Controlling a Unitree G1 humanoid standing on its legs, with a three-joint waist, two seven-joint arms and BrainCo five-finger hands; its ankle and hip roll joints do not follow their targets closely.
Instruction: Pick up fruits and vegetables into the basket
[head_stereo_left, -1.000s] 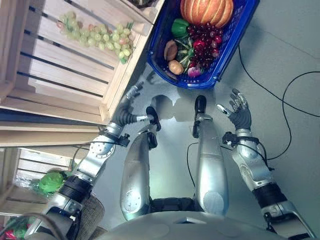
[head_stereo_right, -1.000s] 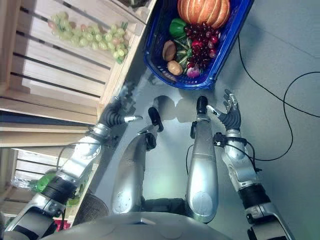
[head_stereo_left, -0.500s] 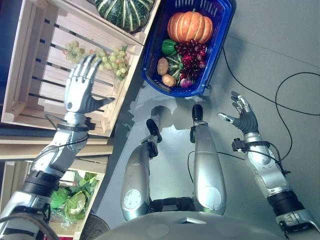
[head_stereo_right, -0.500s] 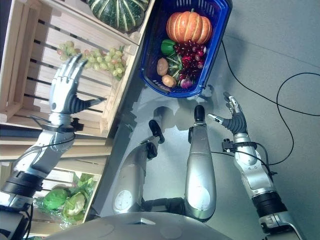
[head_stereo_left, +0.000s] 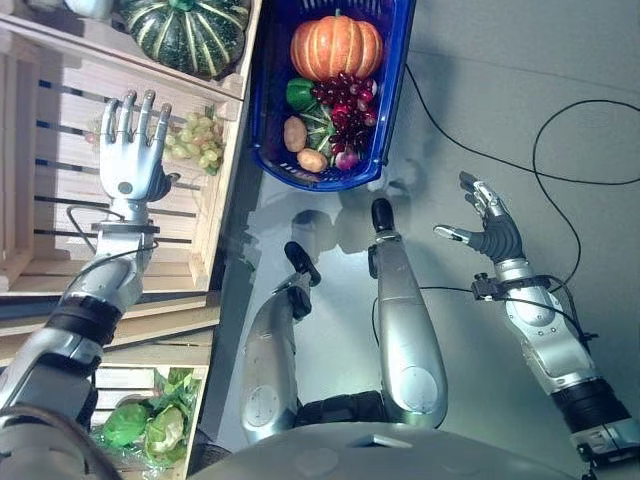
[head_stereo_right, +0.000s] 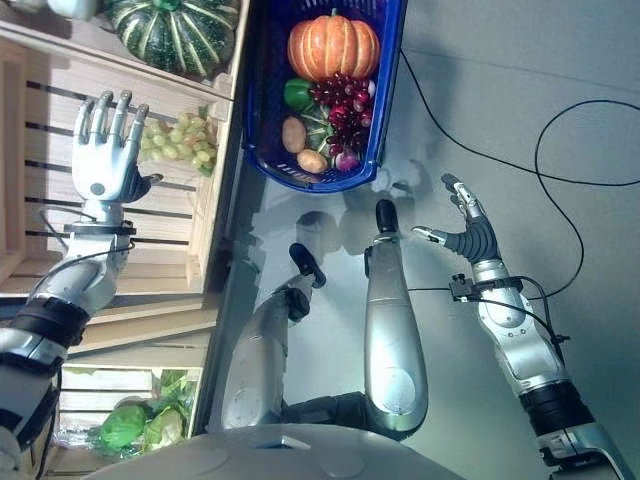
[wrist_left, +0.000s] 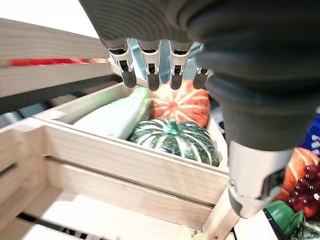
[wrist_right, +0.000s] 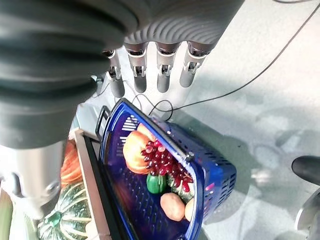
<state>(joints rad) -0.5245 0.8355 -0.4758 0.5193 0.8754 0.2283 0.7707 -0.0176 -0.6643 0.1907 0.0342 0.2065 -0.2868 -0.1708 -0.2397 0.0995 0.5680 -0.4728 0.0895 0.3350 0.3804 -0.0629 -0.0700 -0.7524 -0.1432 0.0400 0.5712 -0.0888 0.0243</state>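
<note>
The blue basket (head_stereo_left: 262, 120) sits at the upper centre of the head views on grey floor (head_stereo_left: 480, 60), its plastic walls perforated, one long side touching the wooden crate (head_stereo_left: 215, 190); inside lie an orange ribbed pumpkin (head_stereo_left: 336, 46), a green pepper (head_stereo_left: 299, 94), dark red grapes (head_stereo_left: 345, 105), and two tan potatoes (head_stereo_left: 295, 133) near the lower rim; no writing can be read on the basket or the crate. A bunch of pale green grapes (head_stereo_left: 195, 140) lies on the slatted crate floor at upper left, against the crate's right wall; a dark green striped squash (head_stereo_left: 185, 33) rests in the compartment above it, with an orange striped squash (wrist_left: 181, 103) and a pale green gourd (wrist_left: 112, 117) beside it in the left wrist view. The left hand (head_stereo_left: 132, 160) hovers over the crate, fingers straight and spread, holding nothing, above the left part of the green grapes. The right hand (head_stereo_left: 488, 228) hangs at right over bare floor, well apart from the basket, fingers open and relaxed. Leafy greens (head_stereo_left: 150, 425) fill a lower crate at bottom left.
</note>
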